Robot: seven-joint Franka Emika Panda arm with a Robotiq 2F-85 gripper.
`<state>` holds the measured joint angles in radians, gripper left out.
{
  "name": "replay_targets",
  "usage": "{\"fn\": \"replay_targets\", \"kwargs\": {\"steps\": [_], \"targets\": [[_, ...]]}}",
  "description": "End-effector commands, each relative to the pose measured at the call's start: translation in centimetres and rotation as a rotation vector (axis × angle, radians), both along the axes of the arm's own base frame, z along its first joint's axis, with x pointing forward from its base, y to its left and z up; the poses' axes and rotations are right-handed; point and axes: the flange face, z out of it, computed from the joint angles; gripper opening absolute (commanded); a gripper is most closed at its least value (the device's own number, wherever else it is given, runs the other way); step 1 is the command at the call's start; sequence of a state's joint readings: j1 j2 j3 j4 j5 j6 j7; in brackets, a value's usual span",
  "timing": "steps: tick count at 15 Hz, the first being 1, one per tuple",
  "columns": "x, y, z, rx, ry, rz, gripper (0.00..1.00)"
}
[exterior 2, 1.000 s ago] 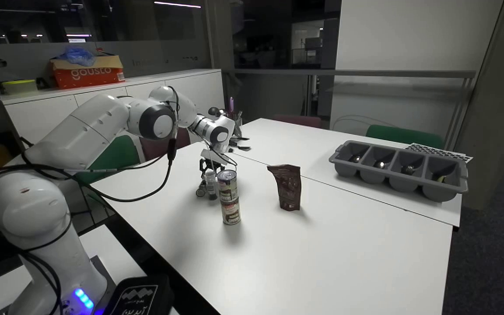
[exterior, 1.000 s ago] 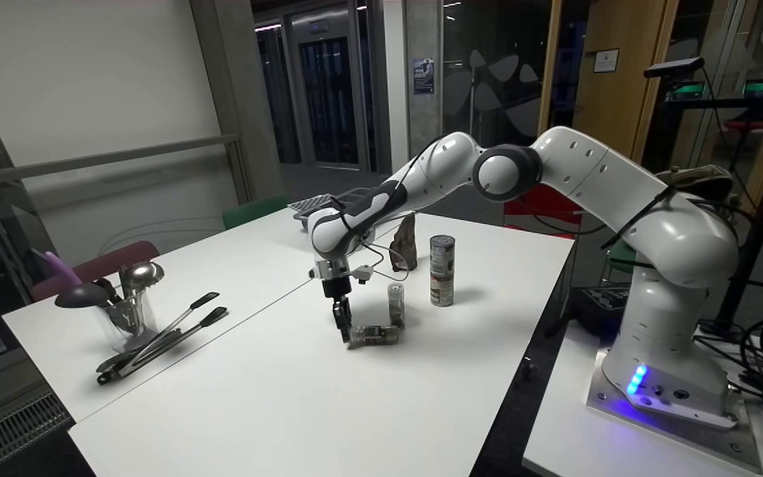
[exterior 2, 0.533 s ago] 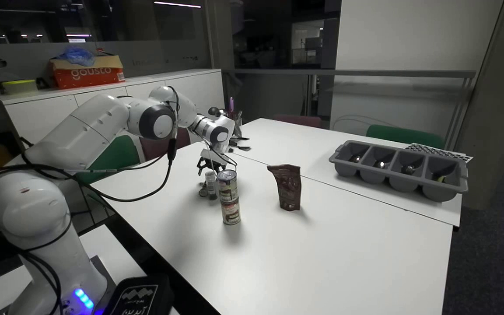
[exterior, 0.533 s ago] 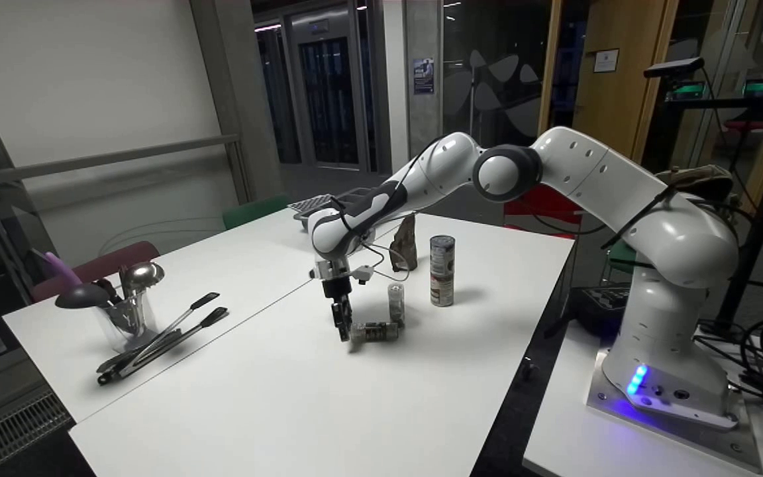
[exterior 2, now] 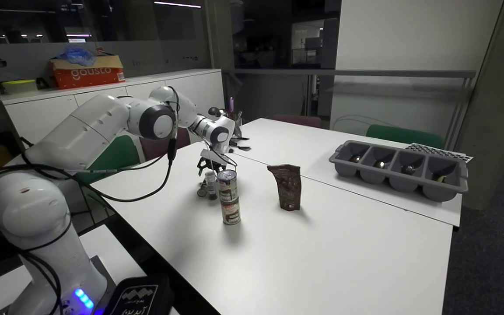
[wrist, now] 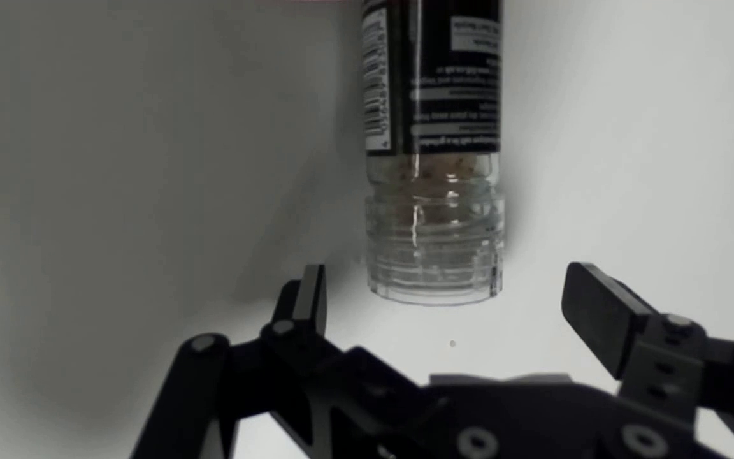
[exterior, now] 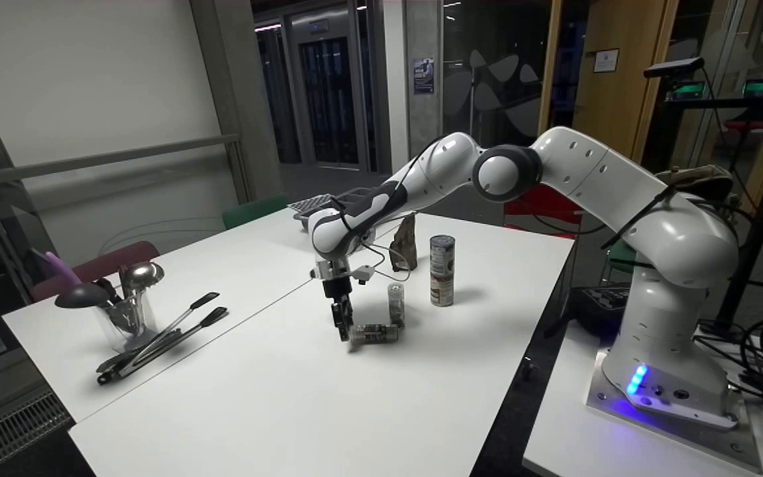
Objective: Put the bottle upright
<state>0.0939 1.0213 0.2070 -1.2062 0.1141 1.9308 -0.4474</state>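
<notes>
White table [exterior: 269, 411]: dark seam across its top. Robot arm [exterior: 577, 165]: reaches out over it, wrist turned down. Grey tray [exterior 2: 405, 183]: four compartments in a row, shiny pieces [exterior 2: 381, 165] inside, too small to name. Clear container [exterior: 146, 328]: ladles [exterior: 144, 275] standing in it. Stack of two cans [exterior 2: 229, 199]: upright. Brown pouch [exterior 2: 289, 188]: upright, near the cans. Gripper [wrist: 446, 287]: low over the tabletop; wrist view shows its fingers [wrist: 309, 301] spread apart, a gap on either side of the bottle [wrist: 434, 153]. Whether the tips touch the table: cannot tell. Standing bottle [exterior: 396, 306]: slim, between the cans and the lying one in an exterior view. Bottle: on its side on the table, black label with barcode, clear end toward the gripper and reaching between the fingertips, far end just beside the standing bottle; contact there cannot be told
</notes>
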Motion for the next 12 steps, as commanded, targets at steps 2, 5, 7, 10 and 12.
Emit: {"fn": "replay_targets", "kwargs": {"steps": [2, 5, 7, 10, 12], "targets": [[0.04, -0.27, 0.25, -0.014, 0.010, -0.010, 0.74], [0.07, -0.34, 0.26, -0.015, 0.012, -0.011, 0.50], [0.08, -0.38, 0.30, -0.014, 0.012, -0.013, 0.36], [0.19, -0.33, 0.57, -0.017, 0.012, -0.016, 0.25], [0.17, -0.13, 0.87, -0.025, 0.013, -0.020, 0.25]]}}
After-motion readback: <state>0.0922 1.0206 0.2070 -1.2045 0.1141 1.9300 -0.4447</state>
